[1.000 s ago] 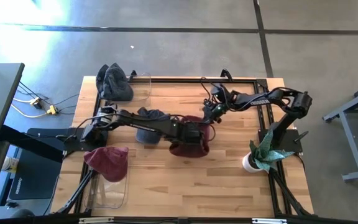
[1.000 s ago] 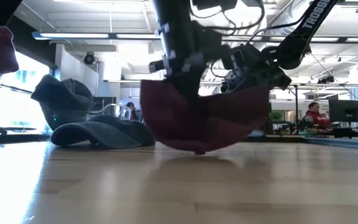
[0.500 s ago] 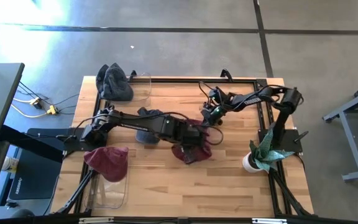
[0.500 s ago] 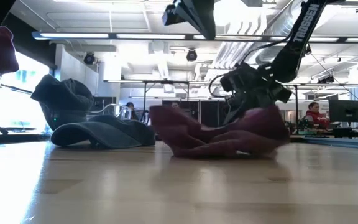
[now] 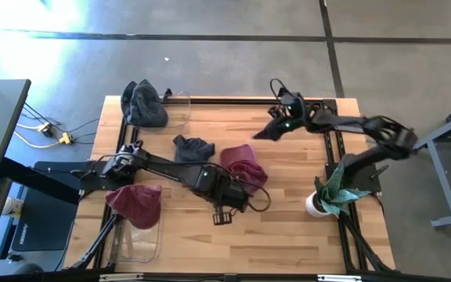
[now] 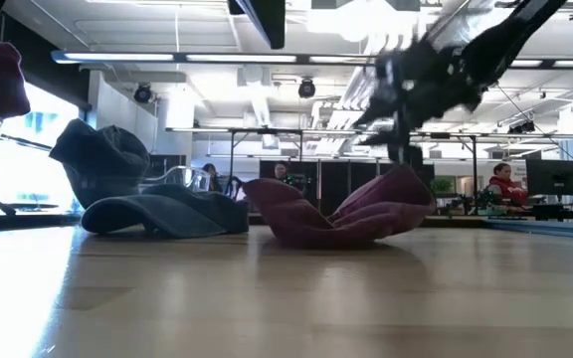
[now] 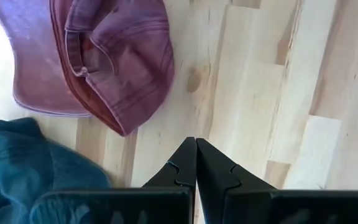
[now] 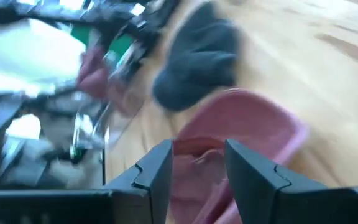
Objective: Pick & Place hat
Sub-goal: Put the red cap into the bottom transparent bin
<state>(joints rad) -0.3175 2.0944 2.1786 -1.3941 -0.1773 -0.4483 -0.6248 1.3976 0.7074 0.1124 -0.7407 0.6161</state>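
Note:
The maroon hat (image 5: 243,163) lies on the table's middle with its hollow side up, resting on its crown (image 6: 341,217). My left gripper (image 7: 196,144) is shut and touches nothing. It hangs above bare wood (image 5: 224,215) on the near side of the hat. My right gripper (image 8: 197,163) is open and hovers above the hat's far right side (image 5: 263,133), clear of it. A dark blue hat (image 5: 192,147) lies just left of the maroon one.
A grey hat (image 5: 143,102) sits on a clear container at the far left corner. A second maroon hat (image 5: 135,202) lies over a clear bin at the near left. A potted plant (image 5: 331,194) stands at the right edge. Bare wood lies along the near side.
Both grippers held the maroon hat lifted above the table, then came off it. The hat dropped, crumpled, and now rests hollow side up. My left gripper has drawn back toward the near edge. My right gripper has risen and swung toward the far right.

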